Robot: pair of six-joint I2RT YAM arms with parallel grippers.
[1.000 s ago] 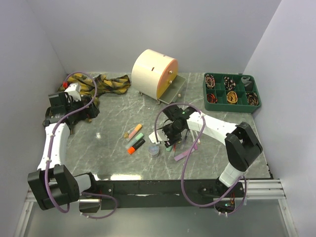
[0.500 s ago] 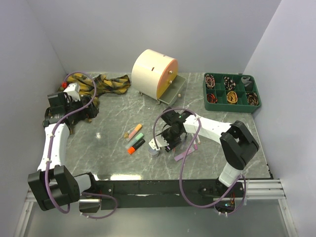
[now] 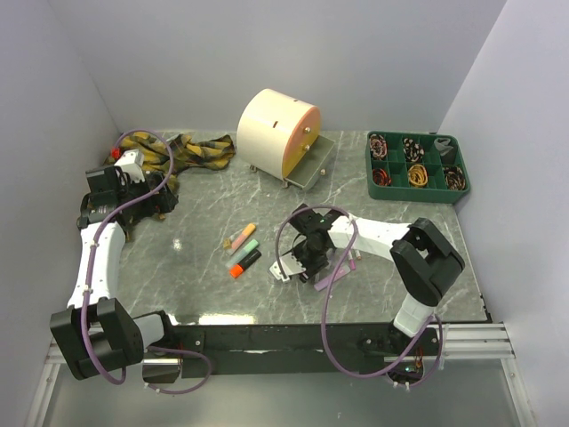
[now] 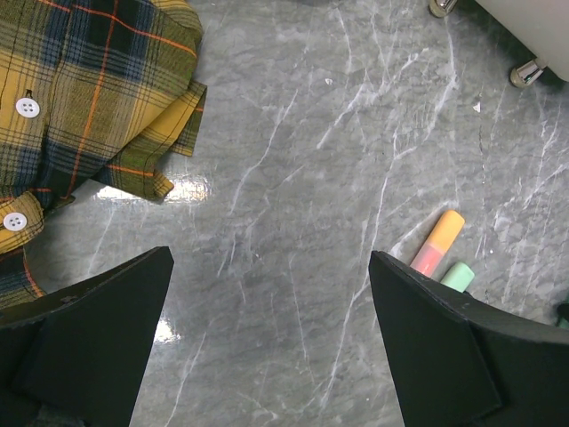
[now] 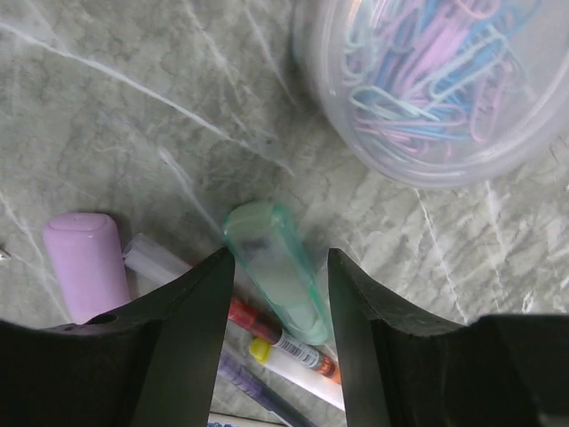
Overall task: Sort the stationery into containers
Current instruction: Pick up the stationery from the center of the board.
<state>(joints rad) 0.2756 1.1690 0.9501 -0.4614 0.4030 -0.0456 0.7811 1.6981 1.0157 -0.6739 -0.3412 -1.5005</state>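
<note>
Two hands in play, both mine. Right hand [image 5: 276,338] is low over the tabletop [image 3: 204,213], fingers spread, a pale green cap-shaped piece [image 5: 276,271] lying between them; I cannot tell whether either finger touches it, and nothing is gripped. Beside that green piece: a lilac stub [image 5: 84,262] to one side, and thin pens [image 5: 284,342] crossing under it, with red, yellow and purple showing. A clear round tub of pastel paper clips [image 5: 436,84] sits just past the green piece, apart from it.

From above, my right hand [image 3: 307,258] is down among that cluster, on the near side of the cream round cabinet [image 3: 276,132]. The cabinet's orange face points toward the green tray [image 3: 418,163], and a grey drawer-like shelf [image 3: 311,167] juts out at its foot. Nearer than the cabinet and toward my left arm lie three stubby markers side by side: orange-pink [image 3: 240,237], pale green [image 3: 246,247], black-and-red [image 3: 245,263]. The tray stands well off from the cabinet toward the right wall, its compartments holding coiled bands [image 3: 416,175].

Left hand [image 4: 267,338] hangs released above bare tabletop, gripping nothing, well apart from the cabinet. The plaid cloth [image 4: 80,98] lies just beside it. Cabinet feet [image 4: 524,71] show at the far corner of its view, the orange-pink and green markers closer in.
</note>
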